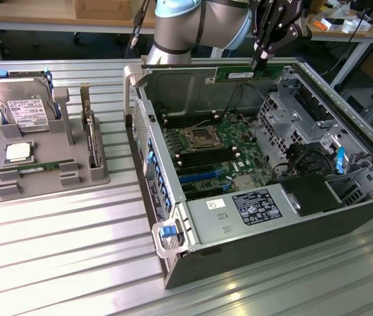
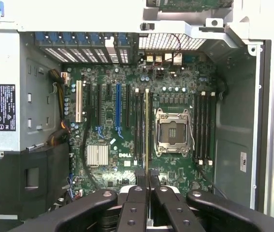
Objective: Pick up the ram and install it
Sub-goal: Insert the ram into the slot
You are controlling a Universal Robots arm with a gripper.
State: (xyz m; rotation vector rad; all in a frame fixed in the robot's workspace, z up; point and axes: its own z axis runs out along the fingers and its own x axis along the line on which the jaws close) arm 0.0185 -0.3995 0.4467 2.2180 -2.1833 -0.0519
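My gripper (image 1: 259, 63) hangs over the back of the open computer case (image 1: 173, 263), shut on the ram (image 1: 242, 73). The ram is a long green stick with a white label, held level above the motherboard (image 1: 207, 153) and touching nothing below. In the wrist view the ram (image 2: 146, 130) shows edge-on as a thin line running out from between the black fingers (image 2: 138, 181) of the gripper (image 2: 146, 177). That line lies over the memory slots (image 2: 139, 125) next to the empty processor socket (image 2: 172, 133). More slots (image 2: 202, 125) sit on the socket's other side.
A grey fixture (image 1: 48, 178) on the exterior view's left holds a silver hard drive (image 1: 22, 105), a square processor chip (image 1: 17, 153), another green stick (image 1: 38, 168) and an upright card (image 1: 91, 138). Inside the case, the power supply (image 1: 252, 207) and drive cage (image 1: 298, 125) flank the motherboard.
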